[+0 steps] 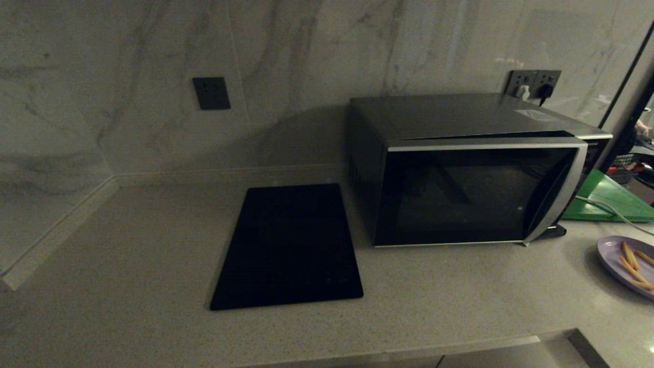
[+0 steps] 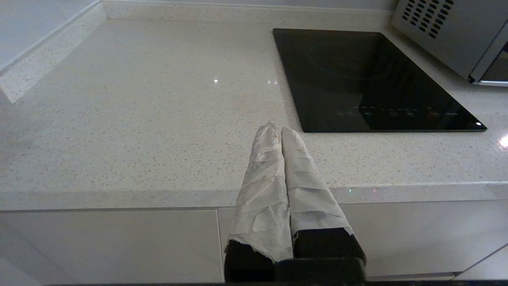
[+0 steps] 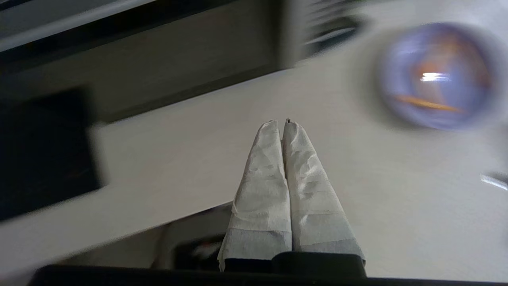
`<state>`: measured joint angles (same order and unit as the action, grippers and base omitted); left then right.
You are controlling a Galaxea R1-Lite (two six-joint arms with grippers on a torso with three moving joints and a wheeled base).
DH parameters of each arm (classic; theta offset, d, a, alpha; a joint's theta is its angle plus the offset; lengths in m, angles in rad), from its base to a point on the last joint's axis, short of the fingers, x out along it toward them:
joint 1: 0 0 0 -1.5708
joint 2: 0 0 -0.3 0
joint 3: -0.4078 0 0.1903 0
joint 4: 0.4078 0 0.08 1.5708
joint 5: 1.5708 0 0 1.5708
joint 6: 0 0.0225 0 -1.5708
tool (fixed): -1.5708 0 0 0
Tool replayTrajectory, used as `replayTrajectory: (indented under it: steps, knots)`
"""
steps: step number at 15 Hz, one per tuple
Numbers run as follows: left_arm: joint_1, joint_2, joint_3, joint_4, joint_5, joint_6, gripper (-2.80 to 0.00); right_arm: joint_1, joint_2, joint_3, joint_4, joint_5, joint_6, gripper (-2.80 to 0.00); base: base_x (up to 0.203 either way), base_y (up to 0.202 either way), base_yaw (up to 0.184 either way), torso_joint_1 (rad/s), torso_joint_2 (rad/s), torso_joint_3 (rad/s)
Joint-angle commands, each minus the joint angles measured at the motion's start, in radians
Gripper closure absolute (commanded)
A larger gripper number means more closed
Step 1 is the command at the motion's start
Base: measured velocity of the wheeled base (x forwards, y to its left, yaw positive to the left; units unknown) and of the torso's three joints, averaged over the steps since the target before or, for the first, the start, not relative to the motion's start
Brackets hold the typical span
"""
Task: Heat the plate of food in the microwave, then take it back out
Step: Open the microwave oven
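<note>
The silver-grey microwave (image 1: 475, 174) stands at the back right of the counter with its dark glass door slightly ajar. The lavender plate of food (image 1: 628, 263), holding a few orange-yellow sticks, lies on the counter to the microwave's right, cut by the picture's edge. In the right wrist view the plate (image 3: 436, 75) shows blurred ahead of my right gripper (image 3: 279, 123), which is shut and empty over the counter's front edge. My left gripper (image 2: 276, 129) hangs shut and empty at the counter's front edge, left of the cooktop. Neither arm shows in the head view.
A flat black cooktop panel (image 1: 288, 245) is set into the counter left of the microwave. A green board (image 1: 608, 199) and a white cable (image 1: 608, 209) lie behind the plate. Marble wall closes the back and left.
</note>
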<state>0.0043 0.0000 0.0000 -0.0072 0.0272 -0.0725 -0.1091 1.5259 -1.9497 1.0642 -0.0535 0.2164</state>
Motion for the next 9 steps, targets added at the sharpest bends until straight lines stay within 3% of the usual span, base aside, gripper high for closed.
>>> replayTrajectory:
  steps: [1,4,9]
  knots:
    - [0.000,0.002,0.000,0.000,0.000,-0.001,0.00,-0.001,0.106,-0.020,-0.049,0.074,0.004,0.00,0.000,0.000,0.000,0.000,0.00,0.000]
    - [0.000,0.002,0.000,0.000,0.000,-0.001,0.00,-0.016,0.219,-0.021,-0.355,0.086,0.034,0.00,0.000,0.000,0.000,0.000,0.00,0.000]
    - [0.000,0.002,0.000,0.000,0.000,-0.001,0.00,-0.017,0.377,-0.035,-0.606,0.058,0.029,0.00,0.000,0.000,0.000,0.000,0.00,0.000]
